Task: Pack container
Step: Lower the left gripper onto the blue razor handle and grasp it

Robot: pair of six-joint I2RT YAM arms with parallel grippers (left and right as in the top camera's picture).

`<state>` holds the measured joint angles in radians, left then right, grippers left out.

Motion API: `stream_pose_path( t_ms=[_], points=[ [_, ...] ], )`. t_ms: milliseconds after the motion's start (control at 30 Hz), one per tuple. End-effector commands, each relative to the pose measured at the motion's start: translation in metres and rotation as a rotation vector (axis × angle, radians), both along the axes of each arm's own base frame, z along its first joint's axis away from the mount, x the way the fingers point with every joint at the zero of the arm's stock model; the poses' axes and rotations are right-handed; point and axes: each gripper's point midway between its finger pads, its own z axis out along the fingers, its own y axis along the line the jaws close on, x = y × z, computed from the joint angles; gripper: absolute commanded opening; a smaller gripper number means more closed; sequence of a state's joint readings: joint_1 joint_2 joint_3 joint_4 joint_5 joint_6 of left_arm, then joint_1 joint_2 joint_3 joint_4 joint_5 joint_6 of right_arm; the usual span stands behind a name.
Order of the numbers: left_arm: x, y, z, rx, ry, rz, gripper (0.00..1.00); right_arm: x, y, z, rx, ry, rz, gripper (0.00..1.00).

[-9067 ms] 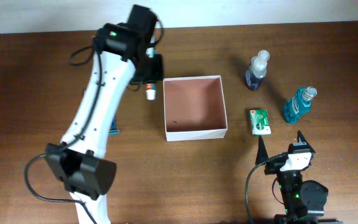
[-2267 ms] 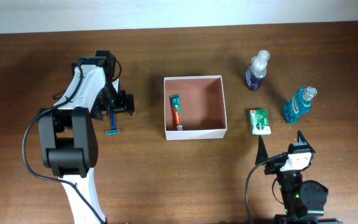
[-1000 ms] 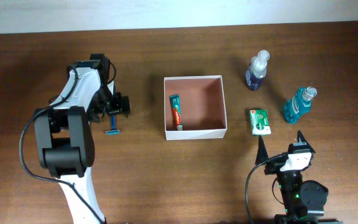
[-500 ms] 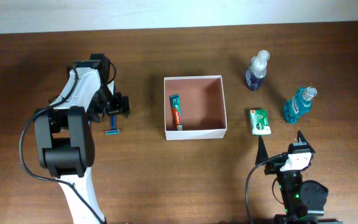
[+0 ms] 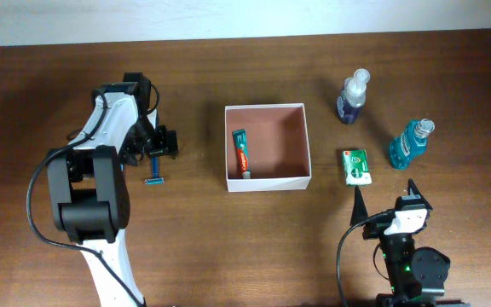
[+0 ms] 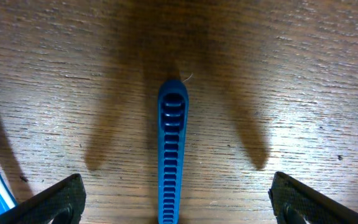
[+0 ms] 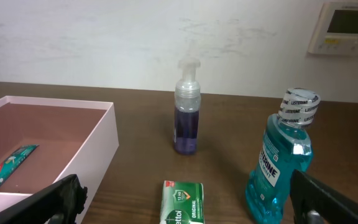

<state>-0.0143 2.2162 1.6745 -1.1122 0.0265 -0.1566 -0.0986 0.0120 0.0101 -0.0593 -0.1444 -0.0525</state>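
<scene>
One container (image 5: 308, 147) sits just right of the counter's middle: a square shallow box with thin white walls and a reddish-brown floor, mouth facing up. Being square it has no long axis; its walls run parallel with the counter's edges. In the right wrist view its near corner (image 7: 99, 154) stands at the left of the picture.

Inside, a toothpaste tube (image 5: 242, 152) lies close along the left wall, its length running far to near and its white cap at the near end. The rest of the floor, centre and right, is bare.

All four rims have room outside them. A bare strip of counter (image 5: 228, 247) separates the left wall from a blue razor (image 5: 154, 168), which lies well apart from the box with its handle running far to near and its head nearer the robot. Off the right near corner lies a green pack (image 5: 357, 166), near but not touching. Farther right stands a teal mouthwash bottle (image 5: 410, 143), and beyond it a purple pump bottle (image 5: 353, 96), both upright.

The left fingers (image 6: 55, 200) are spread wide, one on each side of the razor's ribbed handle, touching neither it nor the wood. The right fingers (image 7: 61, 199) are likewise wide and hold nothing, well above the counter.

The counter is dark brown wood grain; a white wall (image 5: 245, 17) runs along its far edge.
</scene>
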Motion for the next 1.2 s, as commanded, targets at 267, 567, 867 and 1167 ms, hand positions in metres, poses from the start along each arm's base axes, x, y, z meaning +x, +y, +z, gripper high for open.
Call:
stream_pose_path(
  t_ms=[267,567,867,1167],
  points=[
    [-0.008,0.002,-0.009,-0.001,-0.006,-0.012,0.95,0.000,-0.001,-0.002,0.005,0.002,-0.005,0.98],
    [-0.006,0.002,-0.009,-0.001,-0.012,-0.011,0.74,0.000,-0.001,-0.002,0.005,0.002,-0.005,0.98],
    [-0.006,0.002,-0.009,-0.002,-0.015,-0.011,0.39,0.000,-0.001,-0.002,0.005,0.002,-0.005,0.98],
    [-0.004,0.002,-0.005,-0.002,-0.015,-0.011,0.11,0.000,-0.001,-0.002,0.005,0.002,-0.005,0.98]
  ],
)
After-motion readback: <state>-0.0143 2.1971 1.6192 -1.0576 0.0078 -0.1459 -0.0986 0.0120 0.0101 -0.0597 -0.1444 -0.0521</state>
